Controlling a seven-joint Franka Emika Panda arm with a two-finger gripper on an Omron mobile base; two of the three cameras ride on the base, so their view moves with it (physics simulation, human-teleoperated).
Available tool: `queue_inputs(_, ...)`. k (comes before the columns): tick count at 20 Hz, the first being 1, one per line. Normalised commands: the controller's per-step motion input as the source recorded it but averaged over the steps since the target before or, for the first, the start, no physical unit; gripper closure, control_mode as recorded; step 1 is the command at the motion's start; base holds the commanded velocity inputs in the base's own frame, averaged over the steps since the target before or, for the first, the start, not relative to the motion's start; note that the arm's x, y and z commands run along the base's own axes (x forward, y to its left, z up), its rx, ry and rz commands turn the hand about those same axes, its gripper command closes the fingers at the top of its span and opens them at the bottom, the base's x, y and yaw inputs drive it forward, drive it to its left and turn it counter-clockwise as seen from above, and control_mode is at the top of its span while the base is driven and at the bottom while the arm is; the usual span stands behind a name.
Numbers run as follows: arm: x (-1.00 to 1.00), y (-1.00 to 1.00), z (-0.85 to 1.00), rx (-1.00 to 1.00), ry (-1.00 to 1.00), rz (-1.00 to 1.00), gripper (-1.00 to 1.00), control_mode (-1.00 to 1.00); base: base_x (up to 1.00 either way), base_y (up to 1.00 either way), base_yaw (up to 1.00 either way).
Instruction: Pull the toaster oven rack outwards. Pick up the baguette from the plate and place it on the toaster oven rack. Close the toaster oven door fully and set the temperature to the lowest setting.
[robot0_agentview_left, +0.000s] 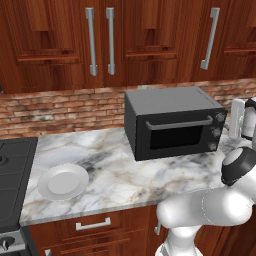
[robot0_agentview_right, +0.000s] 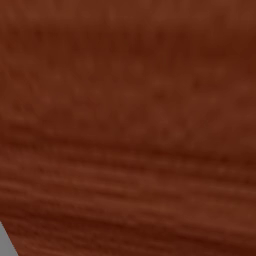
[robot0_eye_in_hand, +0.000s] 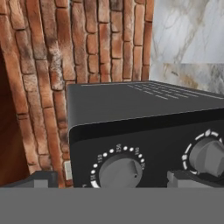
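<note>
I'm looking at the toaster oven (robot0_agentview_left: 172, 122): matte dark grey box, flat top with fine vent slits, standing on the counter (robot0_agentview_left: 125, 175) against the brick backsplash (robot0_agentview_left: 60, 112). The toaster oven door (robot0_agentview_left: 176, 131) is up and closed, black glass window, silver bar handle (robot0_agentview_left: 179, 123) across its top edge. Knob column sits at the door's right. In the hand view I see two grey round knobs (robot0_eye_in_hand: 120, 171) with white dotted scales, rolled sideways with the camera.

Gripper (robot0_eye_in_hand: 111, 181): jaws spread wide, nothing between them, one dark tip on each side of the near knob, just in front of the oven's control panel. In the left base view the hand sits at the oven's right end.

The plate (robot0_agentview_left: 63, 181) is round, plain white, shallow, bare, well apart from the oven, near the counter's left end beside the black stovetop (robot0_agentview_left: 15, 175).

Counter is white-grey veined marble. Reddish wood cabinets (robot0_agentview_left: 125, 40) with silver bar pulls above, matching drawers below. Right base view is close-up red-brown wood grain.
</note>
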Motion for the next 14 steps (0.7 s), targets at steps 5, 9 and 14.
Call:
queue_inputs(5,0.0,0.0,0.0,0.0,0.0,0.0,-1.0,-1.0,0.0,0.0,0.0)
queue_inputs(9,0.0,0.0,0.0,0.0,0.0,0.0,-1.0,-1.0,0.0,0.0,0.0)
queue_inputs(14,0.0,0.0,0.0,0.0,0.0,0.0,-1.0,-1.0,0.0,0.0,0.0)
